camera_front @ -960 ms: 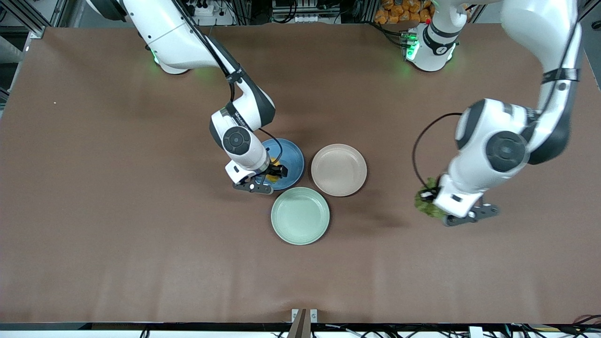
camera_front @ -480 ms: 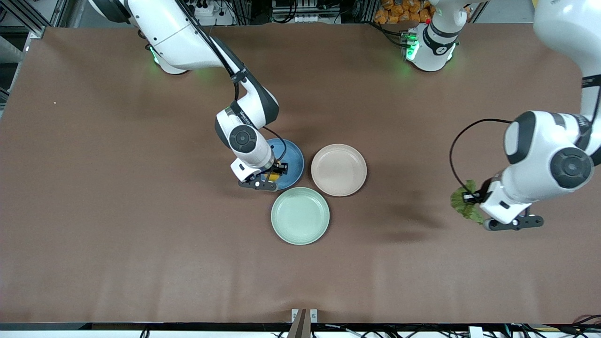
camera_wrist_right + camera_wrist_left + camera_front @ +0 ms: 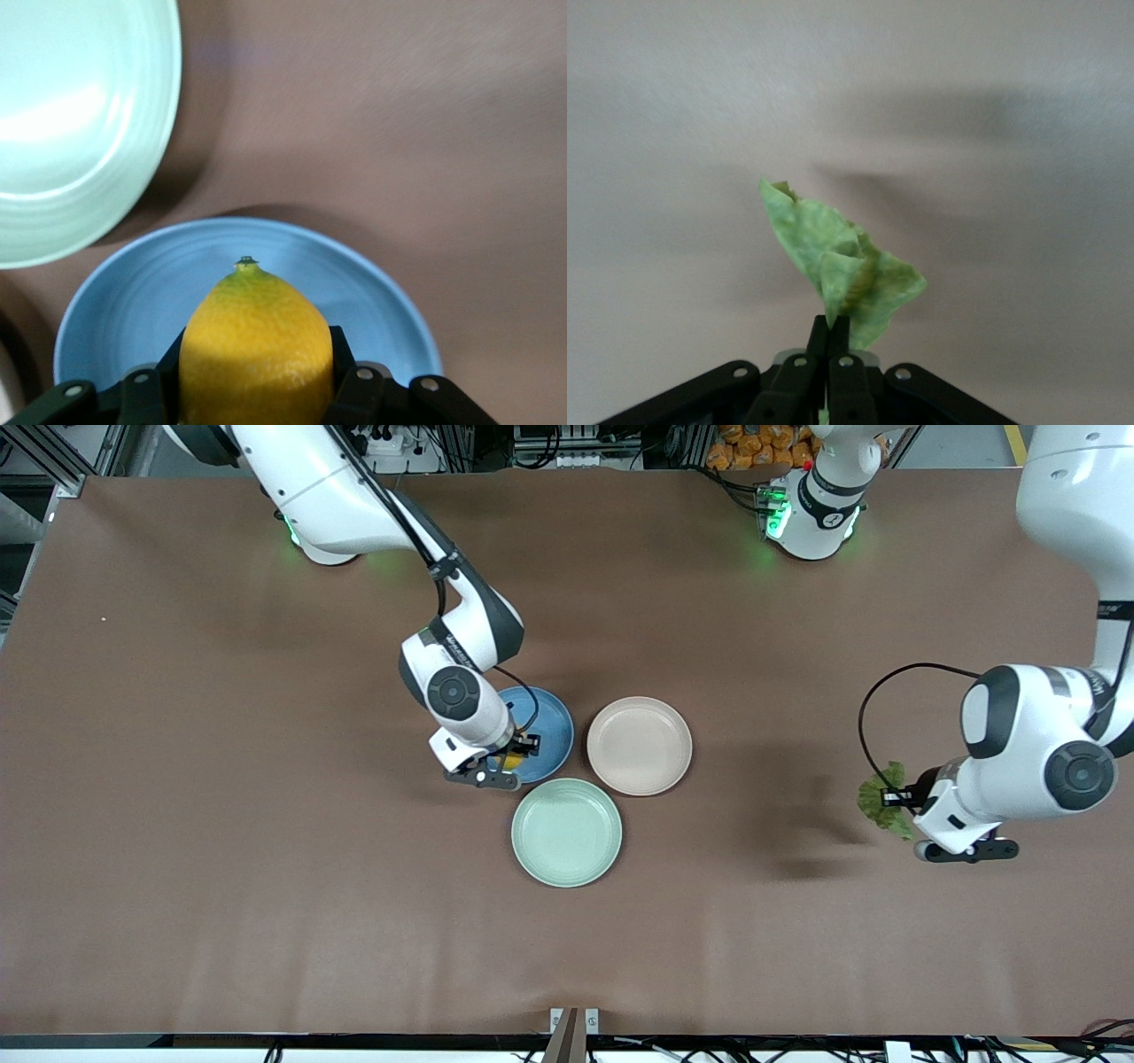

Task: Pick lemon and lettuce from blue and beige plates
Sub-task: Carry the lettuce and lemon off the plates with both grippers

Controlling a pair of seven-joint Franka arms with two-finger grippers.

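Observation:
My right gripper [image 3: 514,751] is shut on the yellow lemon [image 3: 512,760] over the edge of the blue plate [image 3: 551,724] nearer the front camera. In the right wrist view the lemon [image 3: 257,345] sits between the fingers [image 3: 341,347], with the blue plate [image 3: 133,305] under it. The beige plate [image 3: 640,746] beside the blue one holds nothing. My left gripper [image 3: 897,802] is shut on the green lettuce [image 3: 880,802] and holds it over bare table toward the left arm's end. In the left wrist view the lettuce [image 3: 842,261] sticks out from the closed fingertips [image 3: 819,335].
A pale mint-green plate [image 3: 567,833] holds nothing; it lies nearer the front camera than the other two plates, touching distance from both, and shows in the right wrist view [image 3: 71,115]. Brown table mat [image 3: 266,886] stretches all around.
My left gripper has carried the lettuce away from the plates toward the left arm's end of the table. My right gripper has stayed over the blue plate with the lemon.

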